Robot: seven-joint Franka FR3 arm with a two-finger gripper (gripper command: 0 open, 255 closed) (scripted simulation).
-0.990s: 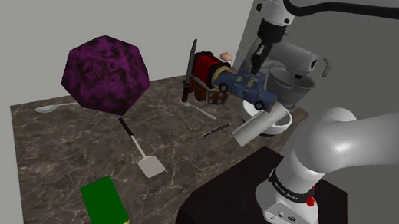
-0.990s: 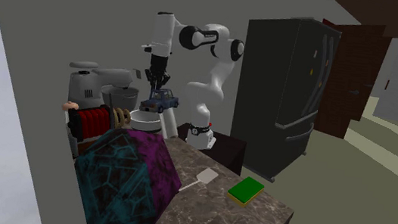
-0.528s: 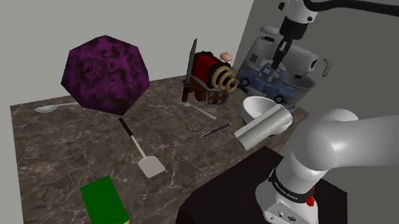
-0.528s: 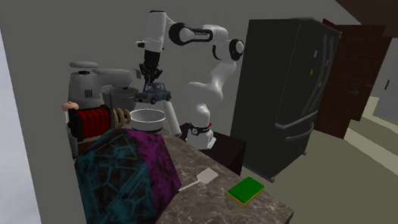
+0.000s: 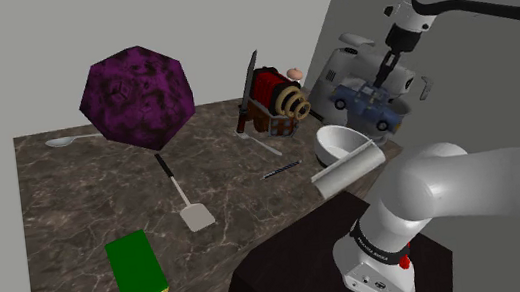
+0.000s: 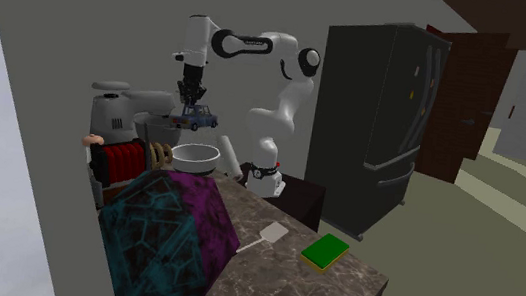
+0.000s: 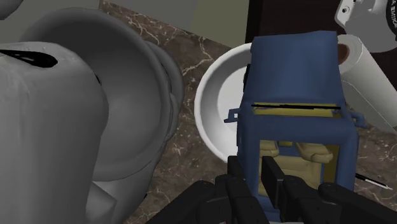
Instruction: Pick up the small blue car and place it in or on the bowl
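Pickup looks done: the gripper (image 5: 381, 72) has the car (image 5: 368, 101) pinched between nearly closed jaws, up in the air off the countertop (image 5: 74, 206). Only the drop-off is left. The car hangs beside the mixer (image 5: 344, 63), above and a bit past the bowl (image 5: 340, 144), which sits at the countertop's edge by the stand (image 5: 283, 278).

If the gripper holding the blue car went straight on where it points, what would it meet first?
Probably the white bowl: the gripper, shut on the blue car, points down, and the bowl lies beyond the car in the wrist view. Depth is unclear; the car would touch first.
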